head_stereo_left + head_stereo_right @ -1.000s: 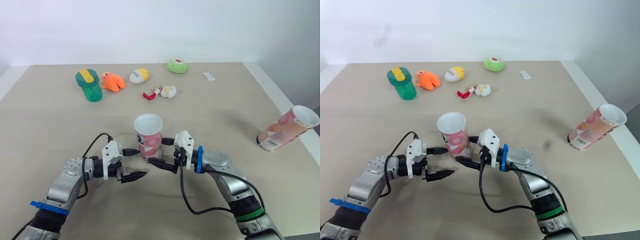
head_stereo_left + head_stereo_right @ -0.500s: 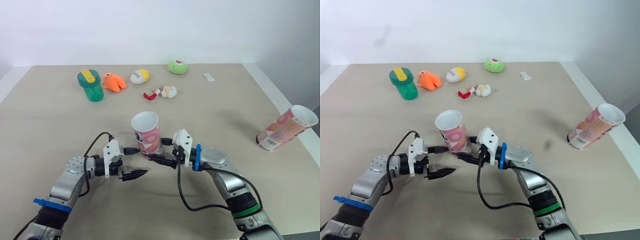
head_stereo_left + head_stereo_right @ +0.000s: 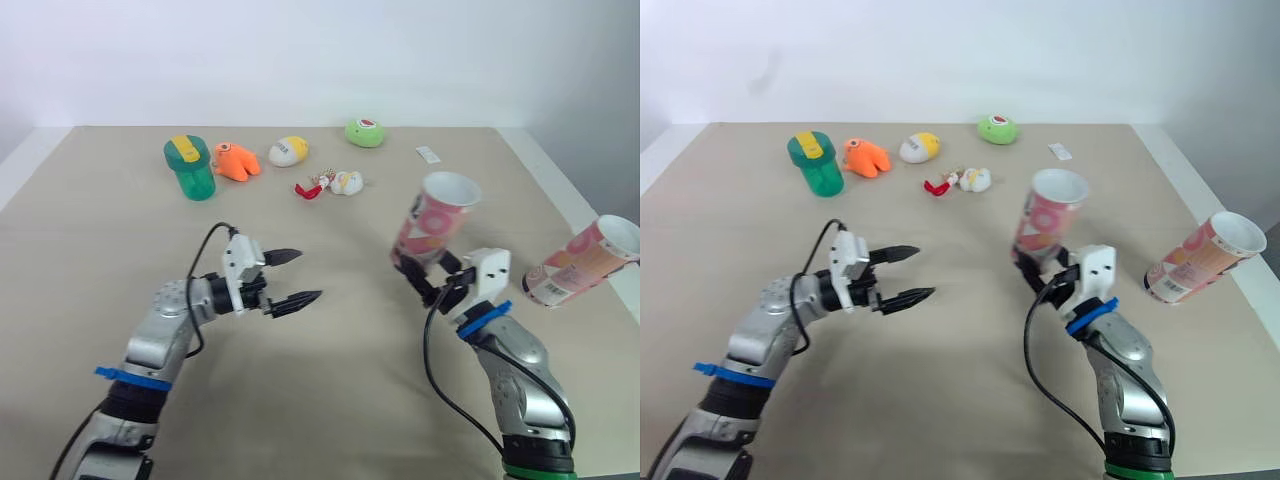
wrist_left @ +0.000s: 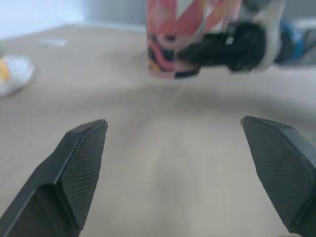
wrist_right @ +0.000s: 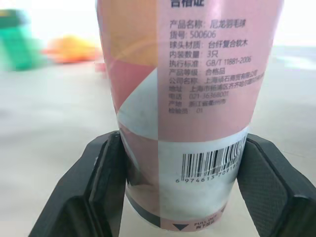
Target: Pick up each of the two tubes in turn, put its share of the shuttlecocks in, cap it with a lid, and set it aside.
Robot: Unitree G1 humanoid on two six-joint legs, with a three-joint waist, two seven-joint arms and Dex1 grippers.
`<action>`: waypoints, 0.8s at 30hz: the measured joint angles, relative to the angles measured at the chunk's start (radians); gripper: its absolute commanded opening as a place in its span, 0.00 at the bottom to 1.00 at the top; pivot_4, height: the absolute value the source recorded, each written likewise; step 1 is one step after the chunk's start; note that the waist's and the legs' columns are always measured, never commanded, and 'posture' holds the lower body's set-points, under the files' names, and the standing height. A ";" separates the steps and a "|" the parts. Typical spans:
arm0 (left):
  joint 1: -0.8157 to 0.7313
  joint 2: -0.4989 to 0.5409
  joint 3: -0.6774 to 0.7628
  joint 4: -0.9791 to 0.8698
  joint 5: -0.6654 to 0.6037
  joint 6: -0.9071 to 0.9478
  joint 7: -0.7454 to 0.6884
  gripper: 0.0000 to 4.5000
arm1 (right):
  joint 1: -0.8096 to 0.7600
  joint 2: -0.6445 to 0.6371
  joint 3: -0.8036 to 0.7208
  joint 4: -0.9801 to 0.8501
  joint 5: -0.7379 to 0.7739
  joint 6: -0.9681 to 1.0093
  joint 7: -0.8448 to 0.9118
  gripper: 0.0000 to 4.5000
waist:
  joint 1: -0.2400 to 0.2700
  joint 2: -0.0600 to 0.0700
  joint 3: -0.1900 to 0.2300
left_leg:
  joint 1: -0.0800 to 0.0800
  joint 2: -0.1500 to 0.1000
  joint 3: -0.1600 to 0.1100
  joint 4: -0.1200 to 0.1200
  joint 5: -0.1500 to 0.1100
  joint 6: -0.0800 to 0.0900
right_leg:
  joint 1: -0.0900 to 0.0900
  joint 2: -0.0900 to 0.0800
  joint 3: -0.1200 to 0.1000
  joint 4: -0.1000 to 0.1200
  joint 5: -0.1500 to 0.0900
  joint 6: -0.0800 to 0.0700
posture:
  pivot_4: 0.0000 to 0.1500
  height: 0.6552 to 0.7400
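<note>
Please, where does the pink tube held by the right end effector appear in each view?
Left eye view: pink tube right of centre, open mouth up.
Right eye view: tube likewise right of centre.
Left wrist view: tube across the table, beyond the open left end effector.
Right wrist view: tube close between the fingers, barcode facing the camera.
Shared landmark: the right end effector clamped on the tube's base.

tube clamped between right gripper fingers is showing a printed paper wrap, smooth, slight sheen. Fingers are looking like matt black plastic. left gripper pads are showing fine cross-hatch texture. table between them is reading smooth, matt beige.
</note>
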 measured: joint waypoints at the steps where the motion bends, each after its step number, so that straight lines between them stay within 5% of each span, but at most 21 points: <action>1: -0.024 -0.038 -0.020 0.020 0.010 -0.004 0.012 1.00 | -0.008 0.003 -0.025 0.025 -0.012 -0.008 -0.050 0.73 | 0.000 0.000 0.000 | 0.000 0.000 0.000 0.001 0.000 0.000 | 0.000 0.000 0.000 0.000 0.000 0.001 | 1.00 1.00; 12: -0.054 -0.111 -0.061 0.092 0.049 -0.026 0.044 1.00 | -0.049 0.008 -0.039 0.170 -0.070 -0.044 -0.185 0.73 | -0.013 0.002 -0.001 | 0.001 0.000 0.000 0.001 0.000 0.000 | 0.001 0.001 0.002 0.001 0.001 0.001 | 1.00 1.00; 13: -0.050 -0.108 -0.059 0.091 0.049 -0.025 0.047 1.00 | -0.048 0.008 -0.039 0.170 -0.070 -0.042 -0.187 0.87 | -0.013 0.002 -0.001 | 0.002 0.000 0.000 0.001 0.000 0.000 | 0.001 0.001 0.002 0.001 0.001 0.001 | 1.00 1.00; 15: -0.029 -0.089 -0.053 0.089 0.049 -0.020 0.053 1.00 | -0.037 0.008 -0.039 0.170 -0.068 -0.030 -0.192 0.98 | -0.013 0.002 -0.001 | 0.002 0.000 0.000 0.001 0.000 0.000 | 0.001 0.001 0.002 0.001 0.001 0.001 | 1.00 1.00; 24: 0.048 -0.039 -0.010 0.028 0.047 0.006 0.116 1.00 | 0.115 -0.007 -0.026 0.043 -0.019 -0.004 -0.106 0.98 | -0.011 0.002 -0.001 | 0.001 0.000 0.000 0.001 0.000 0.000 | 0.001 0.000 0.001 0.001 0.001 0.001 | 1.00 1.00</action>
